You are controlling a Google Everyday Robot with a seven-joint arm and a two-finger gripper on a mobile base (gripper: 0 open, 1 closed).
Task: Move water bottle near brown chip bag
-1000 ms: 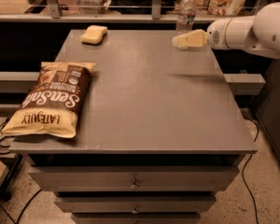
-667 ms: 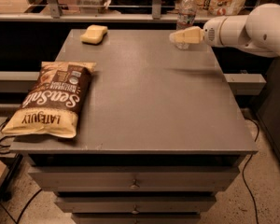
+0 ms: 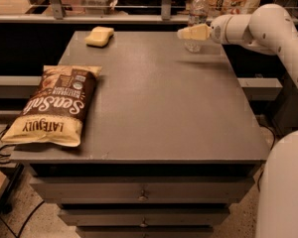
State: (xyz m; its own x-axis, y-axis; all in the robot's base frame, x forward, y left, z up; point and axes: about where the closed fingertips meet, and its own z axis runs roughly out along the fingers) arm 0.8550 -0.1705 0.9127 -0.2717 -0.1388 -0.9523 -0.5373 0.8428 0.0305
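Cream gripper (image 3: 182,33) has edged left to the water bottle (image 3: 197,11) at upper right, grip state I cannot tell, pickup looks close, brown chip bag (image 3: 54,105) far lower left.

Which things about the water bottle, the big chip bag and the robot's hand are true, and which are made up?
1. The small clear ribbed plastic water bottle stands upright at the far right of the grey table. True.
2. The puffy brown-and-cream chip bag stands beside the bottle. False: it lies flat at the near left, far from the bottle.
3. The gripper is just in front of the bottle. True.
4. The small yellow sponge sits on the chip bag. False: it lies on the table, apart from the bag.
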